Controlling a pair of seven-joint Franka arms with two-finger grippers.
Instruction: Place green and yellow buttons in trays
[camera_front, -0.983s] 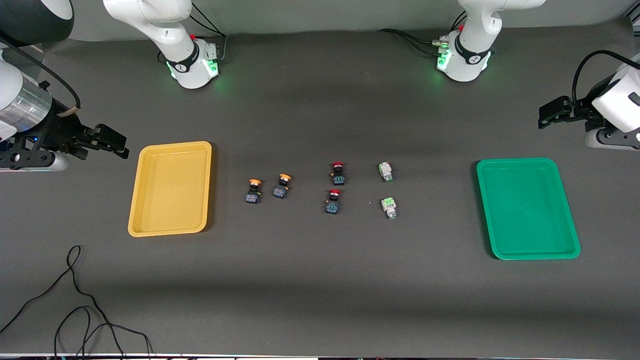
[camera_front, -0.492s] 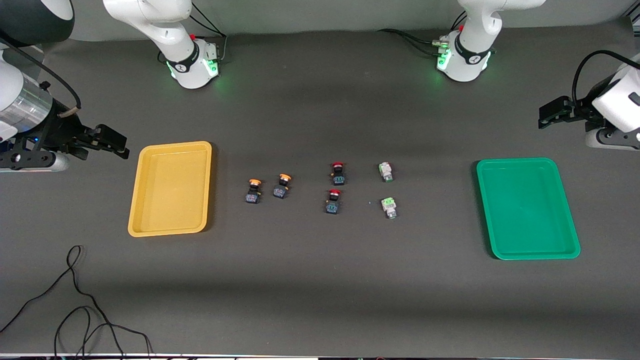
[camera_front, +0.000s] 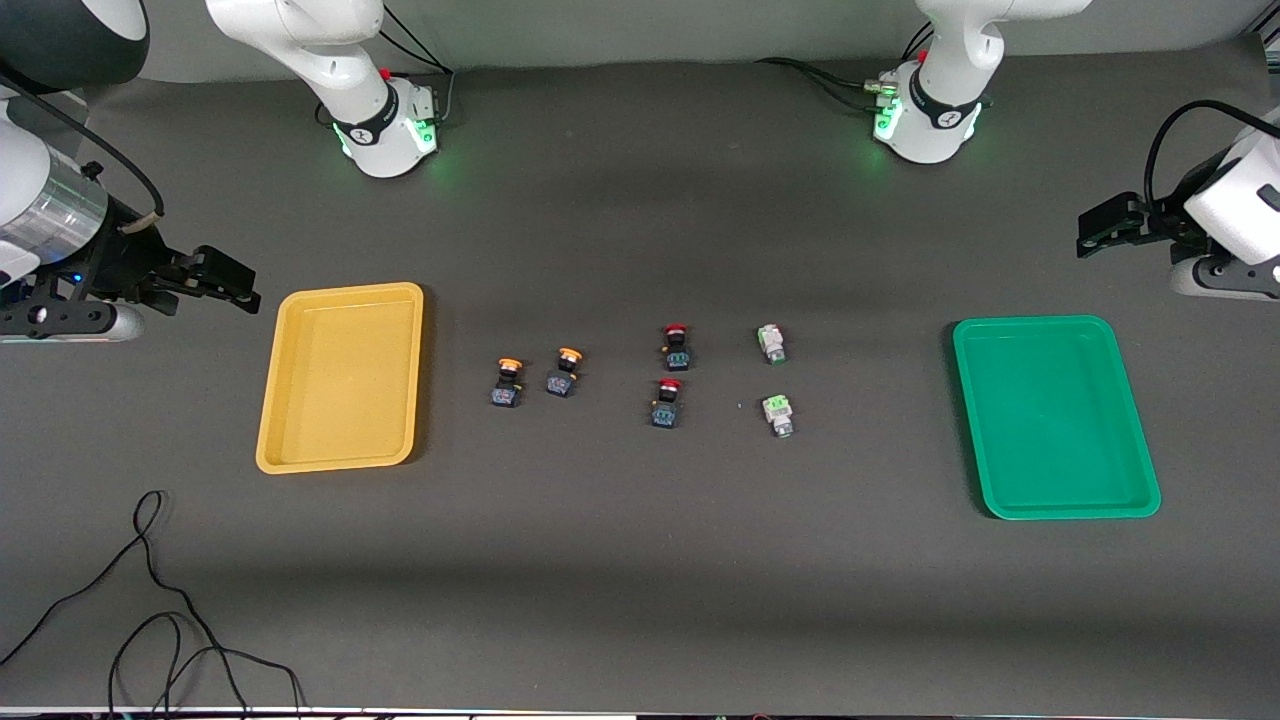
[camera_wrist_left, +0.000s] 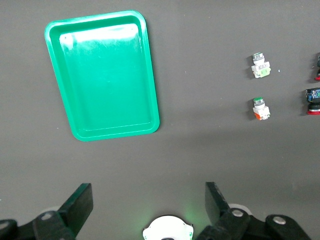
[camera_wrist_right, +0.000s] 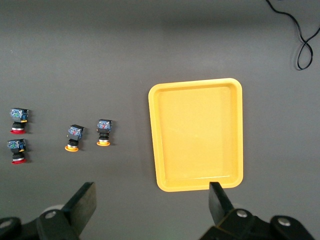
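Two yellow-capped buttons (camera_front: 507, 383) (camera_front: 565, 371) lie beside the mustard yellow tray (camera_front: 340, 378). Two green-capped buttons (camera_front: 771, 343) (camera_front: 778, 414) lie toward the green tray (camera_front: 1055, 415). Both trays hold nothing. My right gripper (camera_front: 240, 288) is open and empty in the air past the yellow tray's outer end. My left gripper (camera_front: 1090, 232) is open and empty, high near the green tray's end of the table. The left wrist view shows the open gripper (camera_wrist_left: 148, 197), the green tray (camera_wrist_left: 102, 75) and the green buttons (camera_wrist_left: 260, 66) (camera_wrist_left: 260, 108). The right wrist view shows the open gripper (camera_wrist_right: 151, 200), the yellow tray (camera_wrist_right: 197, 132) and the yellow buttons (camera_wrist_right: 74, 137) (camera_wrist_right: 103, 132).
Two red-capped buttons (camera_front: 676, 347) (camera_front: 667, 402) lie between the yellow and green pairs. A loose black cable (camera_front: 150, 600) lies near the front edge at the right arm's end. The arm bases (camera_front: 385, 130) (camera_front: 930, 120) stand along the table's back edge.
The right arm's wrist has shifted very slightly. The buttons, the trays and the left arm have not moved.
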